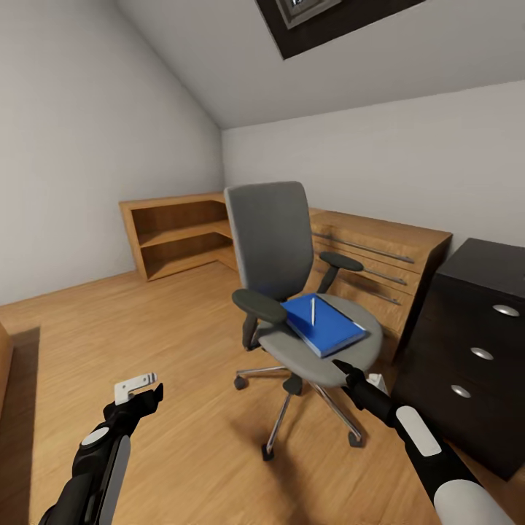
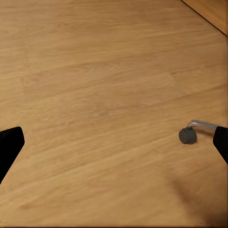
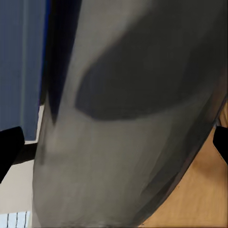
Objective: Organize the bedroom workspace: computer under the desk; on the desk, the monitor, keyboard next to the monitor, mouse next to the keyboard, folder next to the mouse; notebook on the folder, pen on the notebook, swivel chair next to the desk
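Note:
The grey swivel chair (image 1: pixel 273 248) stands in the middle of the wood floor, away from the black desk (image 1: pixel 477 292), whose drawer unit is at the right. On its seat lies the blue folder (image 1: pixel 323 324), and the thin pale pen (image 1: pixel 313 310) lies on top of that. My right gripper (image 1: pixel 344 369) is at the seat's front rim. In the right wrist view it (image 3: pixel 114 147) is open, with the grey seat edge (image 3: pixel 133 118) very close in front and the folder (image 3: pixel 23 61) beyond. My left gripper (image 1: pixel 138 390) hangs open (image 2: pixel 114 147) over bare floor, left of the chair.
Light-wood shelves (image 1: pixel 179 233) and a light-wood drawer chest (image 1: pixel 383 262) line the far walls behind the chair. A chair castor (image 2: pixel 187 135) on a chrome spoke sits near my left gripper. The chair's spoked base (image 1: pixel 292 397) spreads over the floor between my arms.

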Tool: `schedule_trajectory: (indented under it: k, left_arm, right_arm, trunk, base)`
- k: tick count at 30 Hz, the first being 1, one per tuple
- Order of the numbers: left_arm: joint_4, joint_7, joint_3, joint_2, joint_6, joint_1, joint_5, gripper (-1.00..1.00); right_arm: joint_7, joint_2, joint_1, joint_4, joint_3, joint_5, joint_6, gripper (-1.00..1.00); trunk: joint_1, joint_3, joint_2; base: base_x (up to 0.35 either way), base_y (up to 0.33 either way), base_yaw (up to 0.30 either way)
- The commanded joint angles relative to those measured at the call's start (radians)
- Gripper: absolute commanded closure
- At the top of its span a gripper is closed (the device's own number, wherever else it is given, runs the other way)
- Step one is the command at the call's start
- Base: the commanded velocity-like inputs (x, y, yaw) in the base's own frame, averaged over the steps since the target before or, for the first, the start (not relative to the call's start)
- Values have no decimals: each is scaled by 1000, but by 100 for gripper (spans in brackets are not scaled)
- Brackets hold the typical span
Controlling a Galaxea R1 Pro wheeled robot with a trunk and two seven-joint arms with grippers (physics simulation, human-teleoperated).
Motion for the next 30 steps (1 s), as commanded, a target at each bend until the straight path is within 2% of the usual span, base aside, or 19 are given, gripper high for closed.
schedule_trajectory:
  k: [1, 12, 22, 30]
  left_arm:
    - [-1, 2, 1, -1, 5, -1, 1, -100]
    - [-1, 2, 1, -1, 5, -1, 1, -100]
    - [-1, 2, 1, -1, 5, -1, 1, -100]
    - [-1, 2, 1, -1, 5, -1, 1, -100]
  right_arm:
    - [3, 0, -1, 0, -3, -8, 7, -100]
    - [4, -5, -1, 29, -8, -8, 4, -100]
    - [4, -7, -1, 47, -10, -8, 0, -100]
    - [4, -8, -1, 48, -12, -8, -9, -100]
  trunk:
    - [0, -1, 0]
    - [0, -1, 0]
    - [0, -1, 0]
    - [0, -1, 0]
  base:
    - [-24, -46, 0]
    - [-4, -24, 0]
    - [0, -275, 0]
    - [8, -67, 0]
